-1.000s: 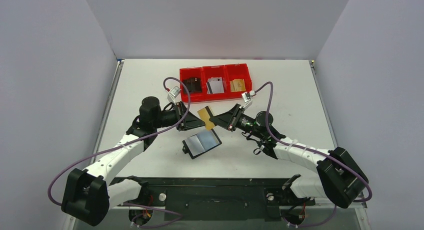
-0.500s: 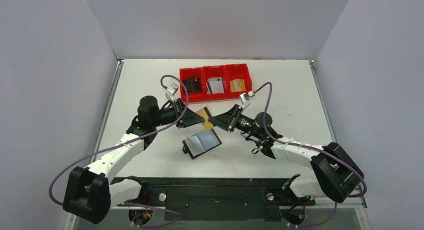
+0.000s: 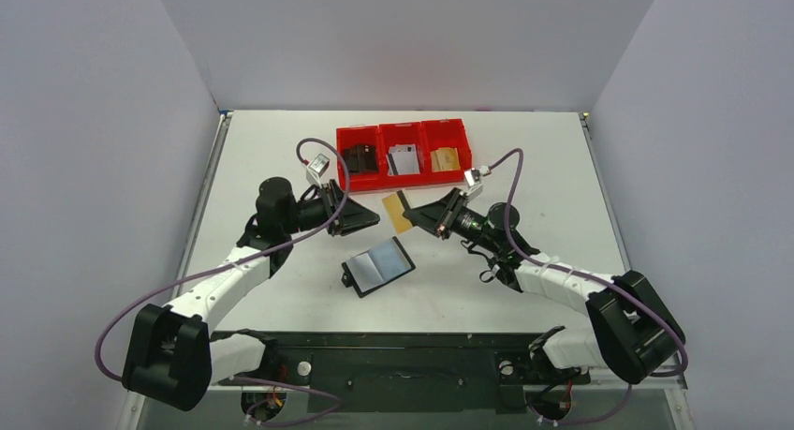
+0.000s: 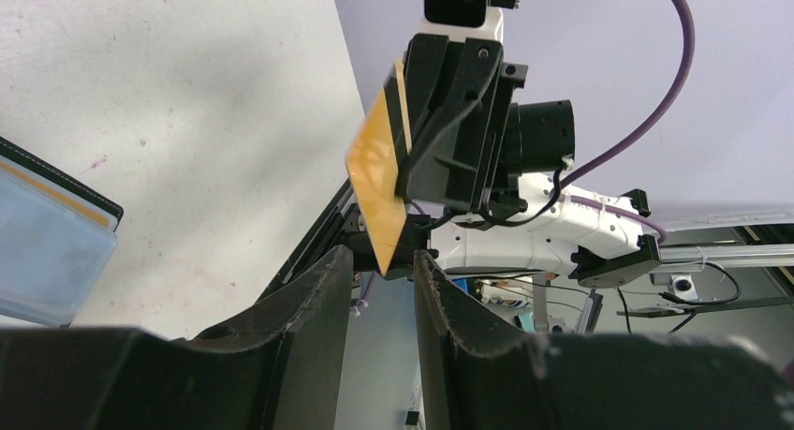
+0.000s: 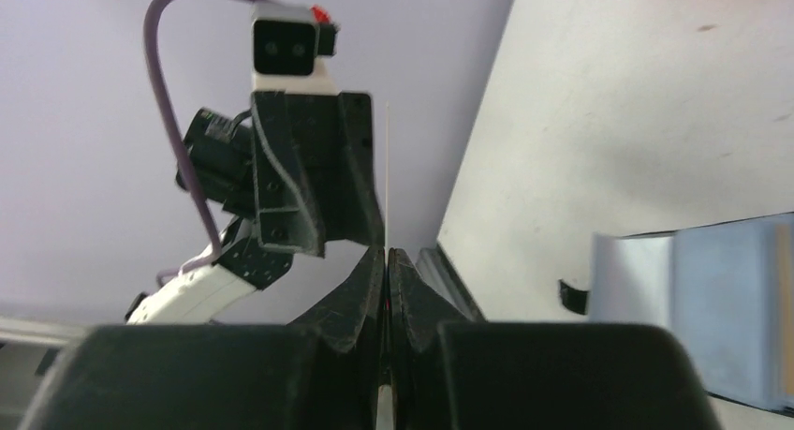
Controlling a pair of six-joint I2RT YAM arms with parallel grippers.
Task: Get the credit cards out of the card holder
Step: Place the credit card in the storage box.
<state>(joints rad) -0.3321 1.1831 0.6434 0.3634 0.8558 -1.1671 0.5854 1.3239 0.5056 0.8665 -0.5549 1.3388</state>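
The black card holder (image 3: 378, 266) lies open on the table, its bluish clear sleeve facing up; it also shows as the card holder (image 4: 47, 252) and the card holder (image 5: 693, 299) in the wrist views. Above it my right gripper (image 3: 419, 217) is shut on a gold credit card (image 3: 397, 211), held off the table. My left gripper (image 3: 363, 220) stands open just left of that card, not touching it. From the left wrist, the gold card (image 4: 374, 182) has its corner just beyond the open left gripper (image 4: 384, 259). Edge-on, the card (image 5: 387, 168) rises from the shut right gripper (image 5: 387, 257).
Three joined red bins (image 3: 404, 130) stand at the back of the table, holding a dark item, a white-grey card and a gold card. The white table (image 3: 281, 149) reaches grey walls on the left, right and back. The arms' black base rail (image 3: 403, 355) runs along the near edge.
My left gripper has opened and let go of the gold card. The right gripper keeps the card and has shifted slightly right.
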